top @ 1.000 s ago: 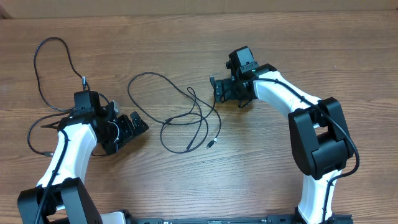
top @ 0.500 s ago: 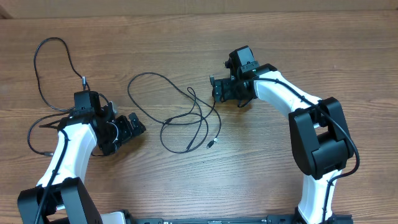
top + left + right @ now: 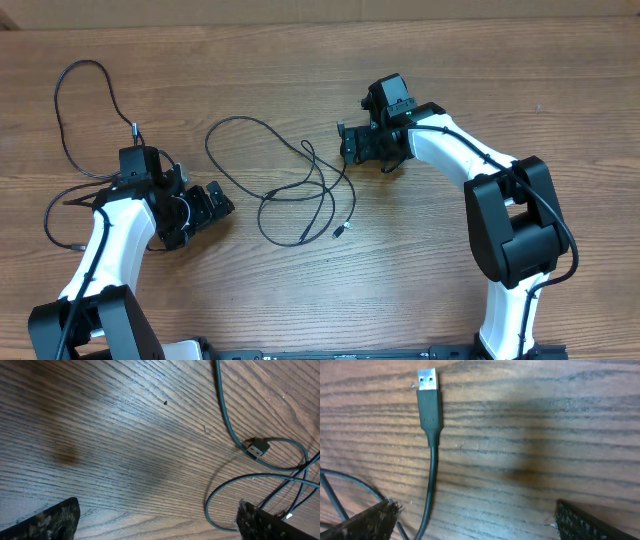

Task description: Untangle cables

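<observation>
The thin black cables lie in two groups. One tangle of loops lies mid-table, with a small plug end at its lower right. Another cable loops at the far left with a silver-tipped end. My left gripper is open and empty left of the middle tangle. Its wrist view shows the open jaws, a USB plug and cable loops ahead. My right gripper is open at the tangle's upper right. Its wrist view shows a cable between the jaws, ending in a USB plug.
The wooden table has its far edge along the top of the overhead view. Thicker black cords run along both white arms. The left arm lies over part of the left cable's loops.
My left gripper has barely moved. My right gripper has barely moved. The cables have not moved.
</observation>
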